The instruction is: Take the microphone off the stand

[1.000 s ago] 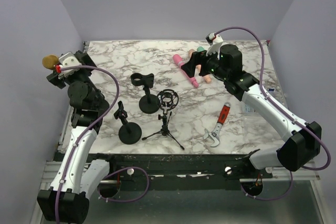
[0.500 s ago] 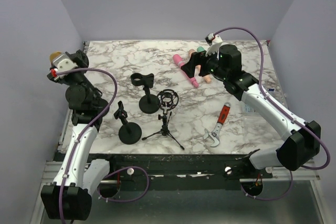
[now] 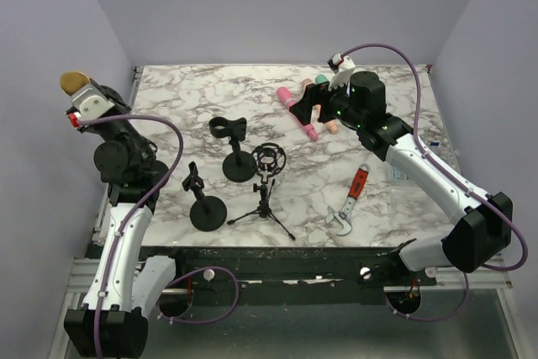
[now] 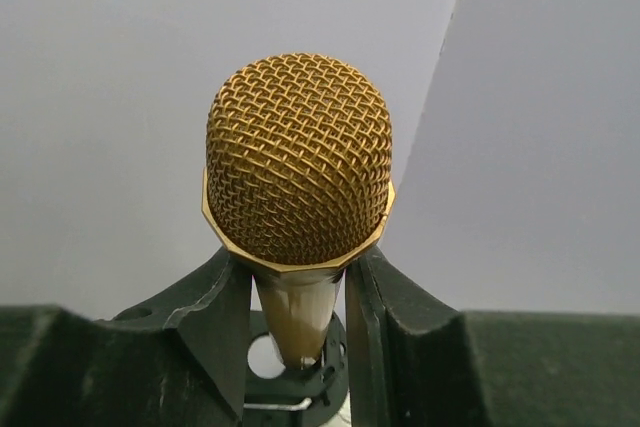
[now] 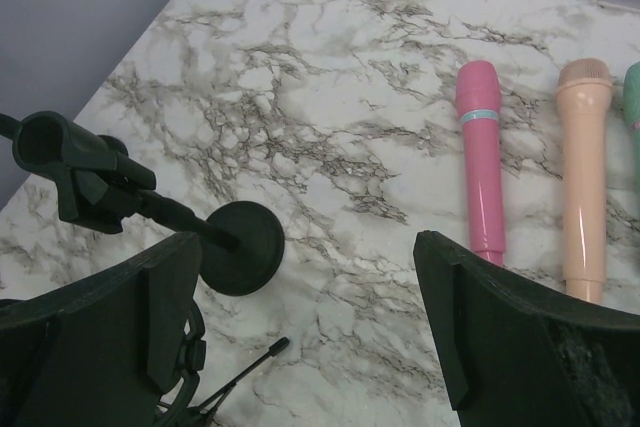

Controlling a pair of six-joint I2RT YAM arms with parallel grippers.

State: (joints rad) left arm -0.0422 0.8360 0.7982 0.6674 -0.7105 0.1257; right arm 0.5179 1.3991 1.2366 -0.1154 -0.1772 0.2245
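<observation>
The gold-mesh microphone points up between the fingers of my left gripper, which is shut on its tapered neck. From above, the left gripper is raised beyond the table's left edge, the microphone sticking out of its top. The microphone's lower end is still in its stand's clip. A clip stand, a second round-base stand and a tripod stand rest mid-table with nothing in them. My right gripper hovers open over the back of the table; in its own view the right gripper holds nothing.
Pink, peach and teal microphones lie side by side at the back. A red-handled wrench lies front right. The clip stand's base and a tripod leg lie below the right gripper. Walls stand close on the left.
The left gripper has closed on the microphone and swung it up and to the left, away from the table. The right arm has stayed still.
</observation>
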